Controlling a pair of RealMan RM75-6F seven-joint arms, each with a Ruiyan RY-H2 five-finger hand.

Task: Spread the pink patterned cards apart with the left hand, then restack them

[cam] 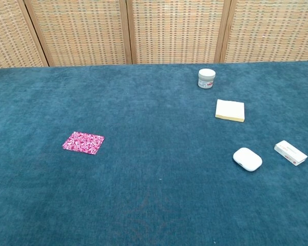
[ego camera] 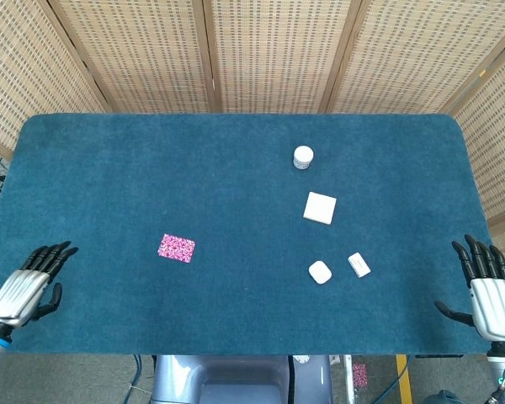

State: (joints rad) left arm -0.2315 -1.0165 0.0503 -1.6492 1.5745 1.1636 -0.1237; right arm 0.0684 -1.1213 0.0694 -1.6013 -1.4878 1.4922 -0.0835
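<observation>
The pink patterned cards (ego camera: 177, 247) lie in one neat stack on the blue table cloth, left of centre; the chest view shows the same stack of cards (cam: 83, 142). My left hand (ego camera: 27, 285) hovers over the table's near left corner, well left of the cards, fingers stretched out and holding nothing. My right hand (ego camera: 490, 295) stands at the near right edge, fingers apart and empty. Neither hand shows in the chest view.
On the right half sit a small white jar (ego camera: 303, 157), a pale square notepad (ego camera: 320, 208), a white earbud case (ego camera: 320, 272) and a small white box (ego camera: 358, 264). Woven screens stand behind the table (ego camera: 236, 143).
</observation>
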